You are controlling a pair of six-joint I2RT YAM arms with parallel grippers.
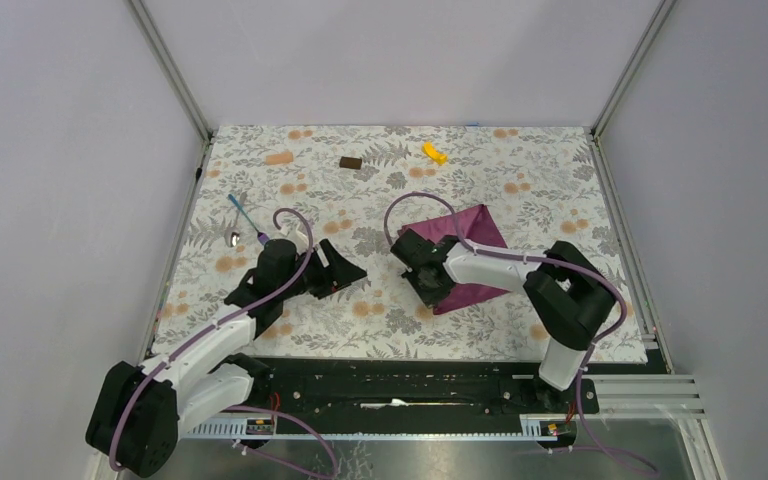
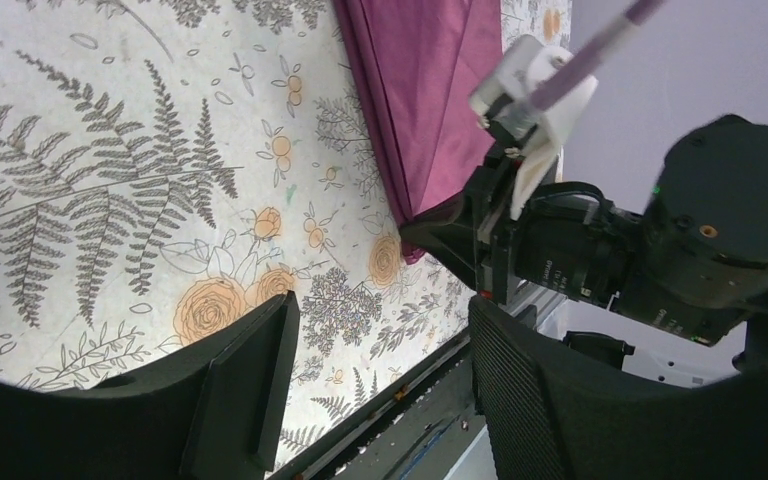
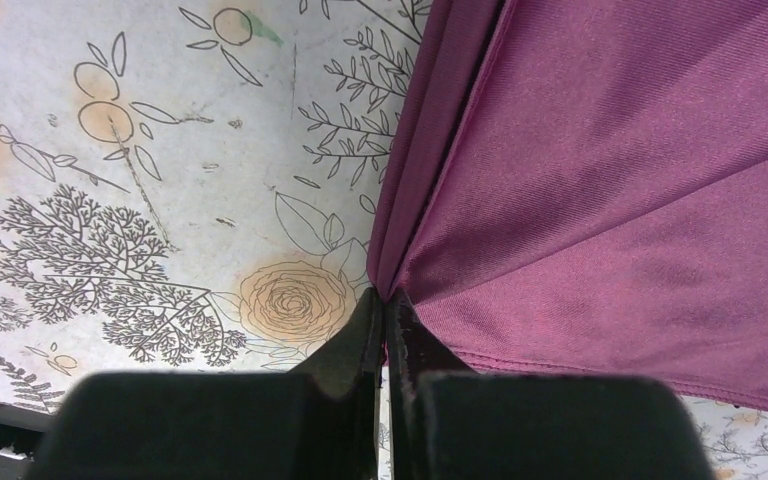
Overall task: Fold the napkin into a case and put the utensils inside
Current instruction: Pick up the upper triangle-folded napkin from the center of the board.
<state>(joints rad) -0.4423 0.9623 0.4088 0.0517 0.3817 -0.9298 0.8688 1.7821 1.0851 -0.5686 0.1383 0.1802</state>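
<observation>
Right gripper (image 3: 385, 312) is clenched on the napkin (image 3: 610, 180). The 2 fingertips are pressed together with a pinch of plum cloth caught between them, right where layered edges meet in a point. From the tips the cloth fans out ahead and to the right. Bare floral table covering (image 3: 140, 200) lies left of the fingers. My read is that it grips at that point because pulling 1 corner carries a whole flap over for the next fold.

Left gripper (image 2: 380, 305) is released, its 2 fingers spread wide with only the covering showing between them. The napkin lies ahead of its right finger and does not touch it. The right gripper's pinch shows just past that fingertip. It probably sits open and raised beside the cloth so it can pin or take an edge, which is a guess from the pose.

The utensils (image 1: 243, 212) lie on the covering beyond the left gripper's outer side, well apart from the napkin and in no fingers. They are likely parked there until a pocket exists.

The napkin looks partly folded, with layers stacked. The case looks unfinished and nothing is inside yet.
</observation>
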